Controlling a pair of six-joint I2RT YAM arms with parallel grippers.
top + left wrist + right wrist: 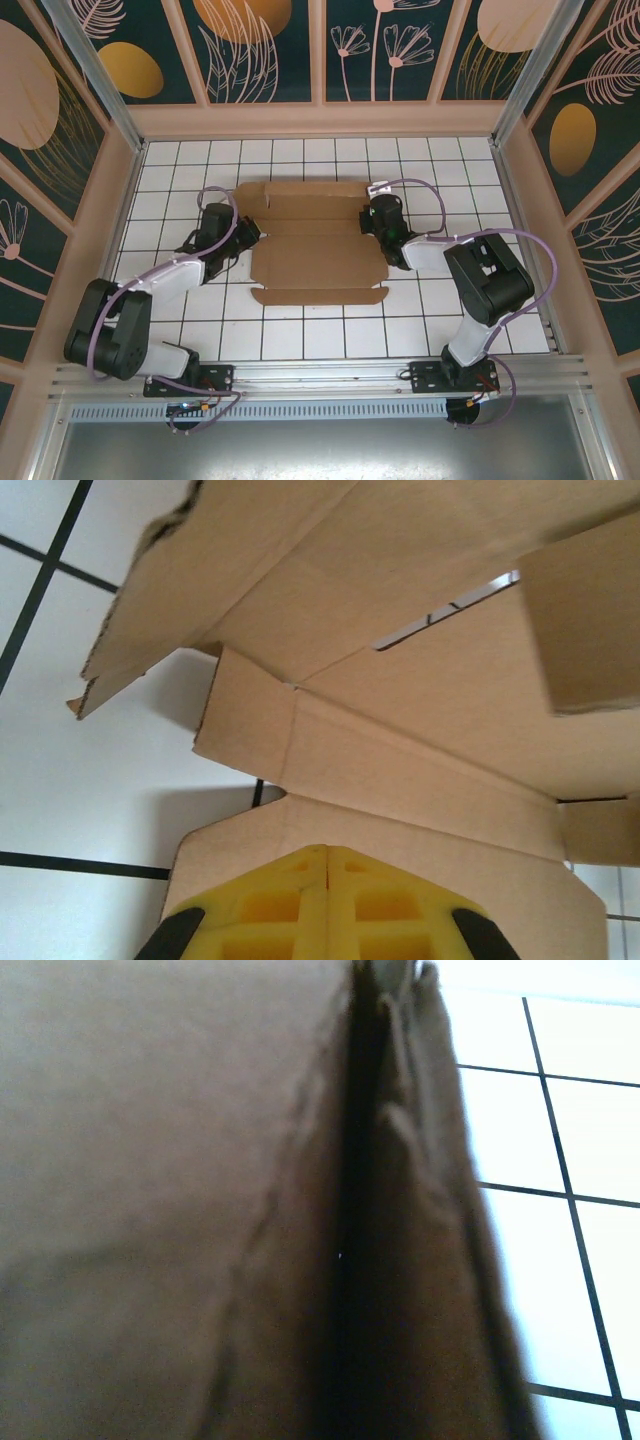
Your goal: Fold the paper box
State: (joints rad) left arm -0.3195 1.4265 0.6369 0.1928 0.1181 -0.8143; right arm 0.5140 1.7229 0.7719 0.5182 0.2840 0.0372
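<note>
Step in hand, as judged: early folding; the paper box (318,262) lies mostly flat as a cut sheet on the tiled counter (300,340), between the two hands, its side flaps only beginning to lift.

Left hand (252,235): low, reaching in toward the sheet's near side edge, wrist roughly level; the yellow pads (280,905) are pressed together along a clean seam, with no card visible between them; a short flap sits just beyond the fingertips, and past it a creased wall panel stands partly raised ahead of the hand.

Right hand (372,215): set against the opposite edge of the sheet, forearm angled down from a raised elbow; nearly closed, with a small gap left; its wrist view is blurred brown card very close up with a dark fold line, so whether it nips the card cannot be told.

Next move, as judged: the side wall ahead of the left hand needs raising along its crease; that calls for a push or a pinch on the flap, with the right hand steadying the far side so the sheet does not slide on the tiles; light card may buckle off-crease if pushed unevenly.
</note>
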